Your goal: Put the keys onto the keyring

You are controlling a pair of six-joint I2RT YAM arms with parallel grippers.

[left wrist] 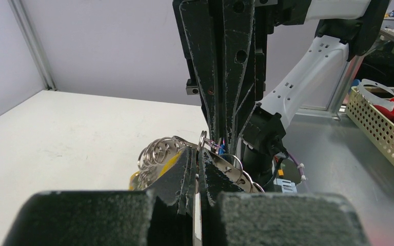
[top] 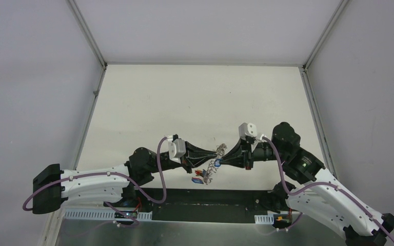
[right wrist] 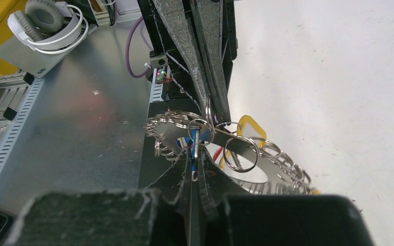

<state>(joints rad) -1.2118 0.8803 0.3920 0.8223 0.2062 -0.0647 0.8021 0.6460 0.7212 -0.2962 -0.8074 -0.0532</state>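
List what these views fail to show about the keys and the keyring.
Top external: the silvery-grey chain-like keyring and its small coloured tags are too small to count keys.
Left wrist: the left hand hides its own pinch point and most of the yellow plastic tag.
Right wrist: the right hand covers what it pinches; its black body hides the keyring's lower loops.

Silvery keyring (top: 216, 163) aloft, tagged keys (top: 198, 178) below

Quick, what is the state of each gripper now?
Left gripper: closed, pinching the keyring.
Right gripper: closed on a thin blue-tagged key, it seems.
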